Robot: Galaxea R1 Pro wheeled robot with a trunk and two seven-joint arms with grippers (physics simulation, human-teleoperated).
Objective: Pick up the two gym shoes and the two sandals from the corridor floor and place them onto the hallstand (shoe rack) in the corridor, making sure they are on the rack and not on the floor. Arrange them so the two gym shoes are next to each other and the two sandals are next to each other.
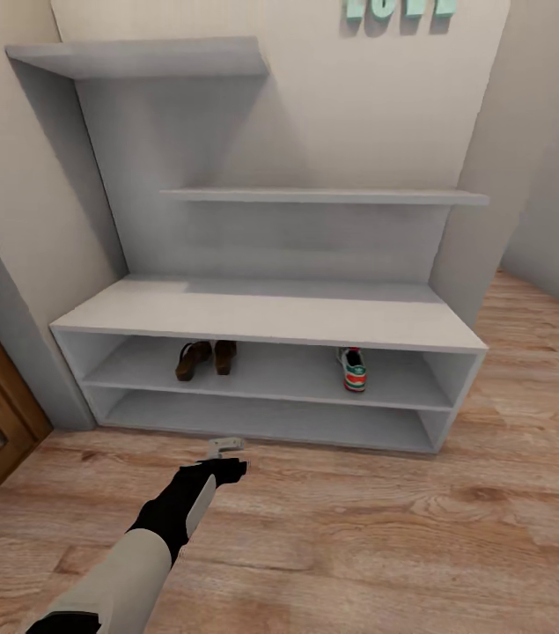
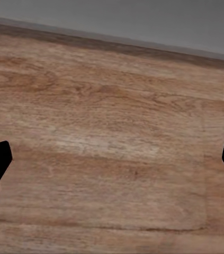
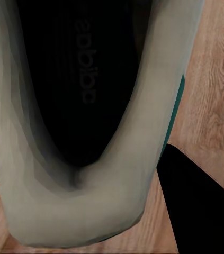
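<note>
Partly cropped — gym shoe (image 3: 85, 116) in right tool (image 3: 90, 211).

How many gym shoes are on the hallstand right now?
1 on the rack: a gym shoe on the hallstand's upper open shelf, right of the two sandals. The second gym shoe sits between the right claw's fingers, over the floor.

Hallstand (image 1: 270, 313) fills centre of frame, against back wall. Two sandals (image 1: 205, 358) side by side on its upper open shelf, left of centre. One gym shoe (image 1: 353, 369) on same shelf, right, well apart from sandals. Corridor floor (image 1: 385, 528) in front, across lower frame. Left gripper (image 1: 226, 451) lower centre, just before hallstand's base.
</note>
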